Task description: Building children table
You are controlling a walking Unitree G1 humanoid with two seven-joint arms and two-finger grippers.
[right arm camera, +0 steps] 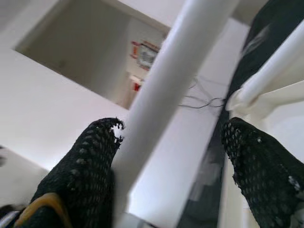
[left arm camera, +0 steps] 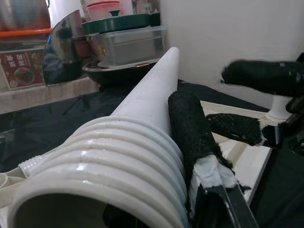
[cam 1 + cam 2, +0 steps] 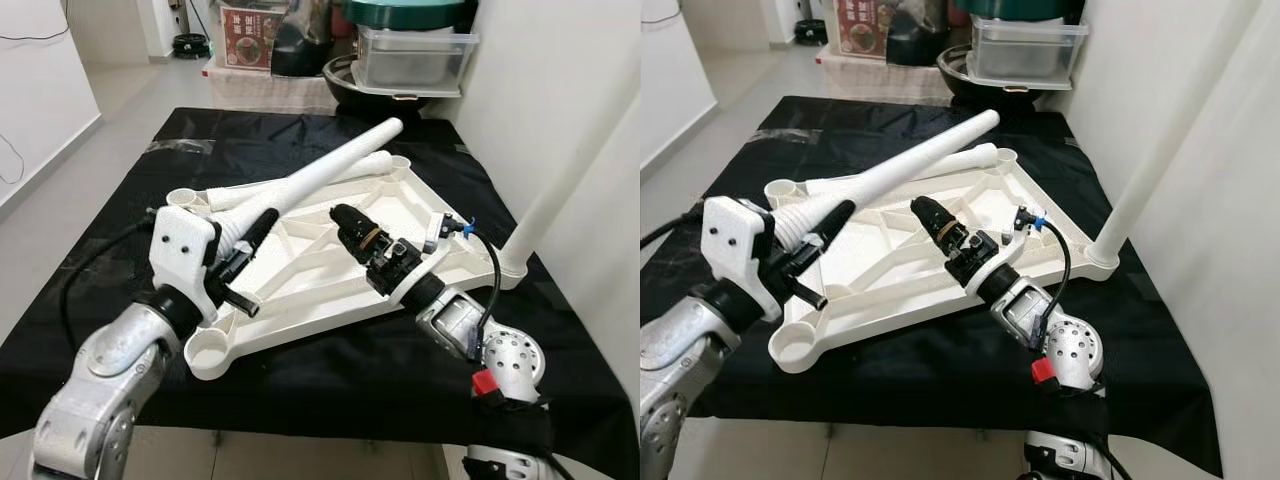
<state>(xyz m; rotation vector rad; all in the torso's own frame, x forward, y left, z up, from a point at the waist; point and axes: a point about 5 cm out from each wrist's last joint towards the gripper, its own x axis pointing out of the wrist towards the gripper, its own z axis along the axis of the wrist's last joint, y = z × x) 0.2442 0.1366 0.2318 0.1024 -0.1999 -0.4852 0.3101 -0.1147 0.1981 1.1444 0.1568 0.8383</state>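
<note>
A white children's tabletop (image 3: pixel 330 290) lies upside down on the black-covered table (image 3: pixel 290 130). One white leg (image 3: pixel 565 160) stands upright in its near right corner socket. My left gripper (image 3: pixel 255 258) is shut on the ribbed end of a second white leg (image 3: pixel 330 165), which slants up and away to the right over the tabletop; one finger (image 2: pixel 190 128) presses along its side. A third leg (image 3: pixel 372 165) lies flat by the far edge. My right gripper (image 3: pixel 345 218) hovers open over the tabletop's middle, pointing at the held leg, touching nothing.
Behind the table's far end stand a dark bowl (image 3: pixel 345 80), a clear plastic box (image 3: pixel 410 55) and a printed carton (image 3: pixel 250 35). A white wall (image 3: pixel 560 70) runs close along the right side. Bare floor (image 3: pixel 110 120) lies to the left.
</note>
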